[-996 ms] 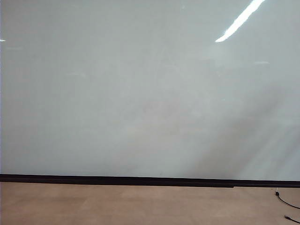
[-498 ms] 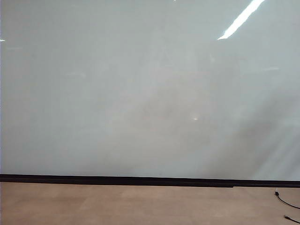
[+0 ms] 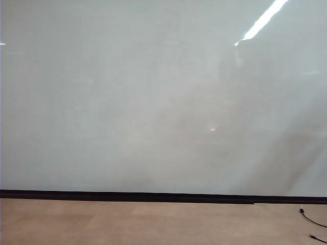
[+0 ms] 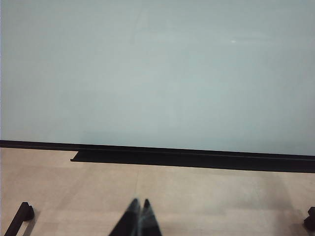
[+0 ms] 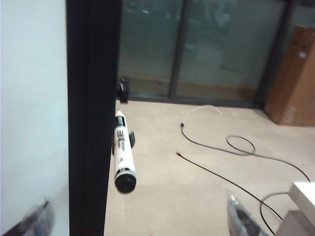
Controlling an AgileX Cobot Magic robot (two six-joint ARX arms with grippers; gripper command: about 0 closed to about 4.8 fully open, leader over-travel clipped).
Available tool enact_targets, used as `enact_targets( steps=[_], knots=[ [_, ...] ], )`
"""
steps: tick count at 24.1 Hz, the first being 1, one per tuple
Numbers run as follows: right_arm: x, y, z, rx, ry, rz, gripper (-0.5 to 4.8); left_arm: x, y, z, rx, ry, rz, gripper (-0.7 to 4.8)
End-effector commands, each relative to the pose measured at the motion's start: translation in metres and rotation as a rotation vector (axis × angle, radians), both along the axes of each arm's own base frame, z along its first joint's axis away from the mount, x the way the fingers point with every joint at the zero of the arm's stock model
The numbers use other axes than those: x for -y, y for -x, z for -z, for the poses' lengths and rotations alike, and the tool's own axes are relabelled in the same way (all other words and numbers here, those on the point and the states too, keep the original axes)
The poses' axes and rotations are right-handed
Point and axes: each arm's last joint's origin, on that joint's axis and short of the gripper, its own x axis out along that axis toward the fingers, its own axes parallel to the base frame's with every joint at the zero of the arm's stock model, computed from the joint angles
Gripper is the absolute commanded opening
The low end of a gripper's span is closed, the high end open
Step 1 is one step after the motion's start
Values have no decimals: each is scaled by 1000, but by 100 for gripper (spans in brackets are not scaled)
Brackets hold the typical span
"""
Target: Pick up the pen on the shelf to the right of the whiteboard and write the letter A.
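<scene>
Still reaching: right gripper [image 5: 138,221] spread wide, empty, short of the pen [image 5: 123,155], which sits against the whiteboard [image 5: 29,98] frame's outer edge (centre on its barrel). Left gripper [image 4: 140,216] pinched shut, facing the whiteboard.

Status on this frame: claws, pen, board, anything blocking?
Left claw shut, low before the whiteboard. Right claw open, nearing the pen at the board's edge. Pen unheld. Board blank, no A. Nothing blocking.
</scene>
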Motion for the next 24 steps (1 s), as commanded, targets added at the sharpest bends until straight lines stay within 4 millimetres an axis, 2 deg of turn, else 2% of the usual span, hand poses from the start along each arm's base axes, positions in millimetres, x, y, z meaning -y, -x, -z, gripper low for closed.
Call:
enact_targets(
  steps=[1,8,14,24],
  knots=[
    [13,-4,-2,12,8,-79,479,0,0,-1,9,-4,1,-4],
    [30,-31,9,-1,-72,-181,479,0,0,-1,9,-4,1,-4],
    [43,-55,6,23,-112,-216,479,0,0,-1,8,-4,1,-5],
    [43,-76,12,26,-170,-284,479,0,0,-1,9,-4,1,-5]
  ],
)
